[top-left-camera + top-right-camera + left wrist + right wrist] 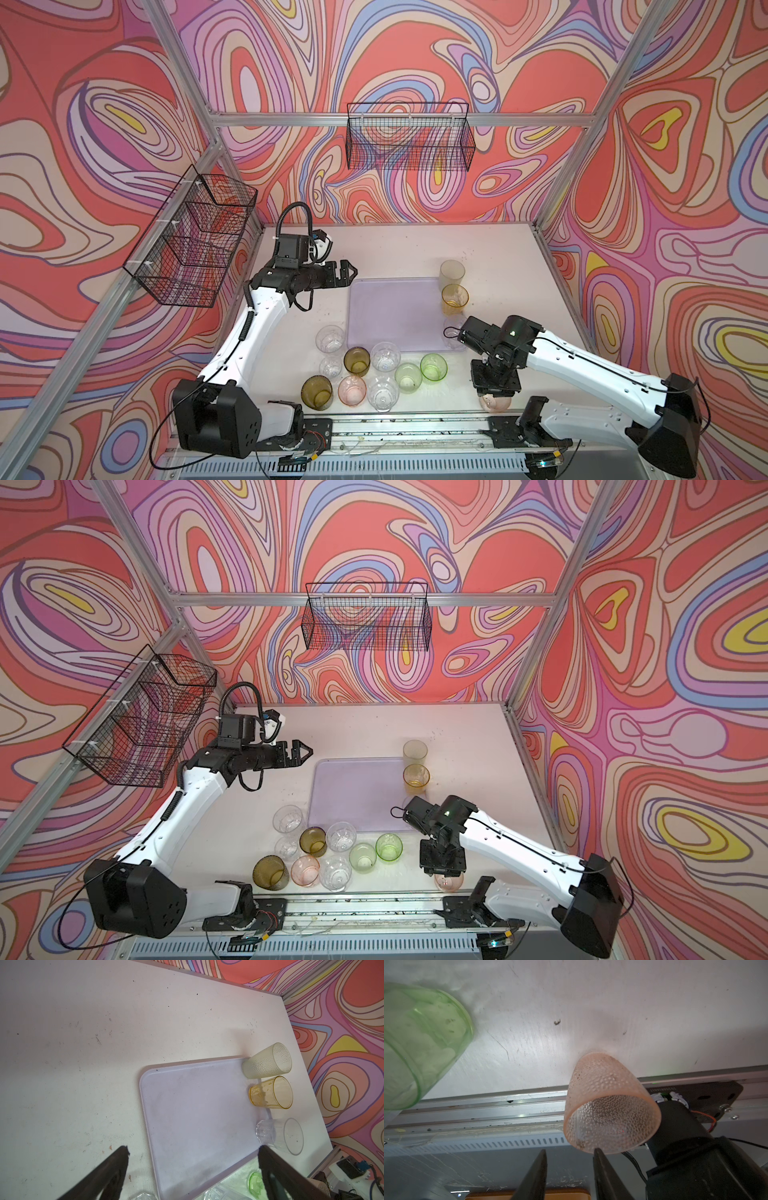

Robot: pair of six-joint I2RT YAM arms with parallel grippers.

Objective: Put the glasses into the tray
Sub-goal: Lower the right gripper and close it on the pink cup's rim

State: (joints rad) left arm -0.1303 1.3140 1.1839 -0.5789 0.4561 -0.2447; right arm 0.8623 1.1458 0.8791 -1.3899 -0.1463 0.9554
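The tray (390, 320) lies mid-frame on the surface (374, 249), its lilac floor mostly bare. Three glasses stand in a column along its right edge: a tall pale yellow-green glass (452, 271) uppermost, a yellow glass (454, 298) below it, and a clear glass (278, 1135) lowest. In both top views the right arm's wrist half covers the clear one. Below the tray in frame, off it, a cluster of nine glasses (385, 357) crowds together, with the bright green glass (433, 367) at its right end.

The left pincer (353, 272) hangs just beside the tray's upper left corner, spread wide and empty. The right pincer (570, 1149) points down at the lower right, over an upright pink dotted glass (608, 1105) near the front rail (488, 1105). Its jaws stand partly apart, tips at the glass's near rim; whether either touches it cannot be told. In both top views the pincer body hides most of that glass.

In the right wrist view the bright green glass is blurred and cut off at the left edge, and an orange shape (529, 1194) at the bottom edge is too cropped to make out. Two black wire baskets (409, 141) hang on the walls.
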